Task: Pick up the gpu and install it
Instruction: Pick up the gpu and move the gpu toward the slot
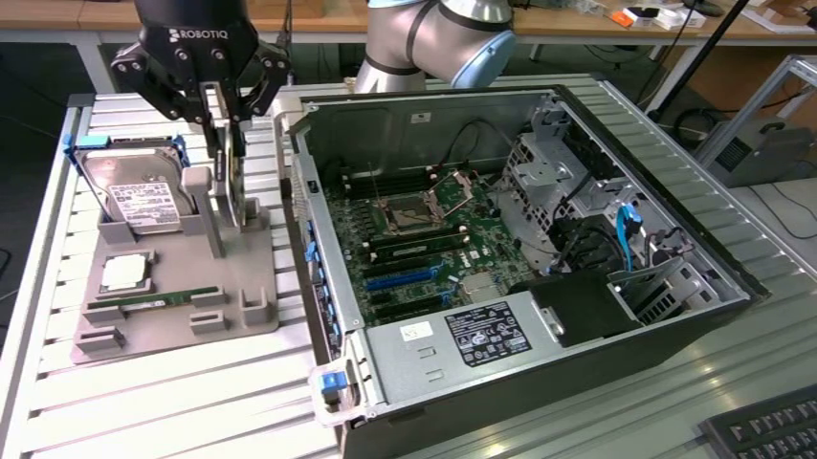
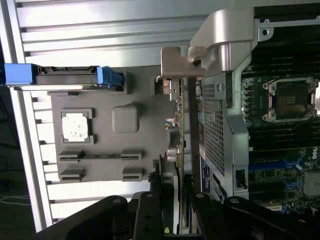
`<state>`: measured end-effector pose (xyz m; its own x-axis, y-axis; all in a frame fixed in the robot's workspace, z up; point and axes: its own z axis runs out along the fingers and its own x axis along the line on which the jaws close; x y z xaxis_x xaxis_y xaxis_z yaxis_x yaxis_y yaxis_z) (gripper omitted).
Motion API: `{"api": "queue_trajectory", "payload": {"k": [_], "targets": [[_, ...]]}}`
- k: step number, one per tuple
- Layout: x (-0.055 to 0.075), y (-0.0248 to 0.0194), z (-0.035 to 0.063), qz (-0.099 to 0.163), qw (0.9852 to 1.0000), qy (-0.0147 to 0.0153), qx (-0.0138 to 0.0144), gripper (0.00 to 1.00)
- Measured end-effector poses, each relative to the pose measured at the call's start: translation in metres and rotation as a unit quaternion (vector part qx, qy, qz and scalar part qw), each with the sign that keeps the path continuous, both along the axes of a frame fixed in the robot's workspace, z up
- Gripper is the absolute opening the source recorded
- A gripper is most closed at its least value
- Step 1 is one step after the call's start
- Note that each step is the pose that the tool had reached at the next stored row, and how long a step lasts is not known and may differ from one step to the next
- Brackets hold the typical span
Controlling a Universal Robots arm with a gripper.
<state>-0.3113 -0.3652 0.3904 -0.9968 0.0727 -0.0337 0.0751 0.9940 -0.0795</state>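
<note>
Not far along, tbh. The gpu (image 1: 231,186) was seen standing on edge in the grey holder (image 1: 253,273), upper left of the exterior frame, and as far as could be judged it wasn't lifted clear. The gripper (image 1: 225,134) was set right over it, straddling the card. It was actually clamped. The blue slots (image 1: 398,283) in the case (image 1: 715,287), mid-frame, were seen unfilled, so the whole install was left to do.
</note>
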Motion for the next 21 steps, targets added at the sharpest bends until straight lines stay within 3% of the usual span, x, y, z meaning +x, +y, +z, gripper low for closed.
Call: {"api": "queue_trajectory", "payload": {"k": [21], "targets": [[0.000,0.0000,0.0118,0.000,1.0000,0.0000,0.0000,0.27]]}}
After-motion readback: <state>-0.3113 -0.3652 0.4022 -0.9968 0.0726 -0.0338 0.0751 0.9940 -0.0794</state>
